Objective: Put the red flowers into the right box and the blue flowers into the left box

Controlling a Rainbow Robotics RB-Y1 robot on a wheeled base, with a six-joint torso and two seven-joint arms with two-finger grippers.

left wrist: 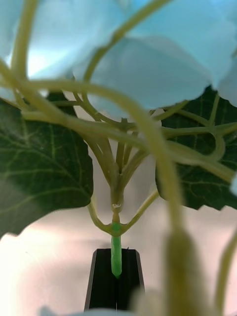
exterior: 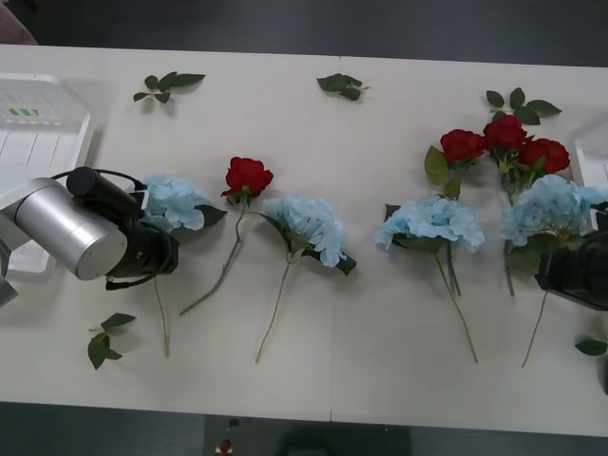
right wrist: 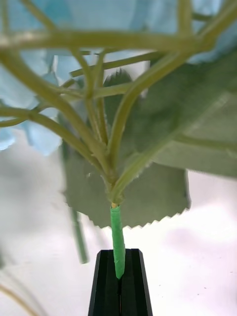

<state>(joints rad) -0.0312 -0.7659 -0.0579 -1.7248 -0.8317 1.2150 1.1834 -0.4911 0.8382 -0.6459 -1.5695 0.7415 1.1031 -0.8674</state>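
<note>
Now – left gripper pinches a blue flower's stem, bloom just beyond its fingertips | right gripper pinches another blue flower – fingers hidden in front view

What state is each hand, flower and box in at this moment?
Left hand: shut on the leftmost blue flower's stem.
Right hand: shut on the rightmost blue flower's stem.
Two middle blue flowers: lying flat, unheld.
Red flowers: on the table, unsorted.
Left box: no flowers in it.
Right box: mostly out of frame.
</note>
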